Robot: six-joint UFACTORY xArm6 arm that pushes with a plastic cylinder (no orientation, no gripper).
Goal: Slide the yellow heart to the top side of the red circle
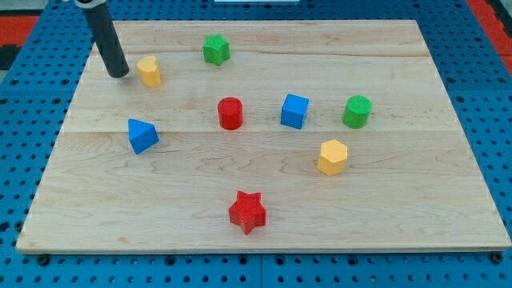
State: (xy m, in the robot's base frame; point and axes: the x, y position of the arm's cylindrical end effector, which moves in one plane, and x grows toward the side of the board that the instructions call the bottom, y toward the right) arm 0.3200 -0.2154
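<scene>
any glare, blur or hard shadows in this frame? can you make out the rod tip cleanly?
Camera view: even, diffuse light, no glare on the wooden board; blocks throw only faint soft shadows. Focus is sharp across the board; the red star and yellow heart have crisp edges. My tip shows cleanly, just to the view's left of the heart; the rod's top is cropped.

Wooden board with eight blocks on it.

On the board [416, 200] lie a yellow heart [149, 70], green star [215, 50], red circle [230, 113], blue cube [294, 110], green cylinder [357, 111], blue triangle [142, 134], yellow hexagon [332, 156], red star [247, 211]; my tip [118, 74] rests just left of the heart.
</scene>
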